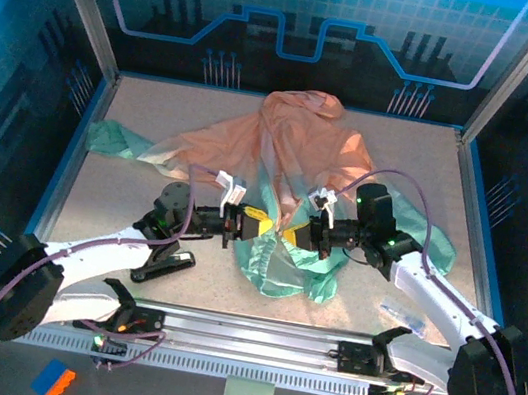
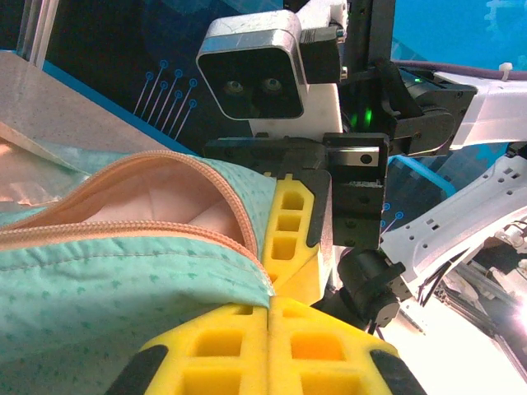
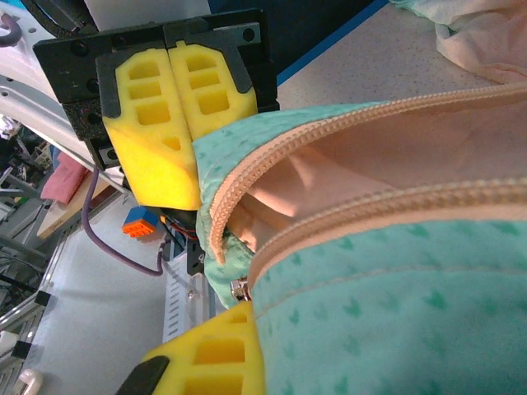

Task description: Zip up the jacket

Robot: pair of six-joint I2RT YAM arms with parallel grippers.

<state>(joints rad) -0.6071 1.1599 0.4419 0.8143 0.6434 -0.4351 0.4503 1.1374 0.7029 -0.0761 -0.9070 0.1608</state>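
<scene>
Both pincers meet at the middle of the tabletop (image 1: pixel 105 207), tips facing each other with a narrow gap between them. The left pincer (image 1: pixel 237 225) has its yellow pads (image 2: pixel 247 346) pressed together on the mint-green hem of the jacket (image 1: pixel 299 138). In the left wrist view the cloth's corner runs right into the seam between the pads. The right pincer (image 1: pixel 305 232) is also closed, pinching the opposite green edge just beside the orange zipper (image 2: pixel 123 234).

In the right wrist view the two zipper tapes (image 3: pixel 346 123) part into an open slit showing peach lining. A small metal piece (image 3: pixel 240 288) sits at the bottom end, close to the right pincer's pad (image 3: pixel 214 354). The left pincer (image 3: pixel 169 90) hangs just beyond the slit.

The jacket lies bunched from the back centre to mid-tabletop, peach at the back and green toward the arms. One green sleeve end (image 1: pixel 111 140) trails to the left edge and more cloth (image 1: pixel 435 248) lies under the right arm. Bare surface shows at the left front, the back corners and along the right side. A black tool (image 1: pixel 164 264) rests just beside the left arm, and a small clear item (image 1: pixel 393 308) lies near the right one. Blue walls (image 1: pixel 14 115) close in on three sides, and a metal rail (image 1: pixel 250 342) bounds the near edge.
</scene>
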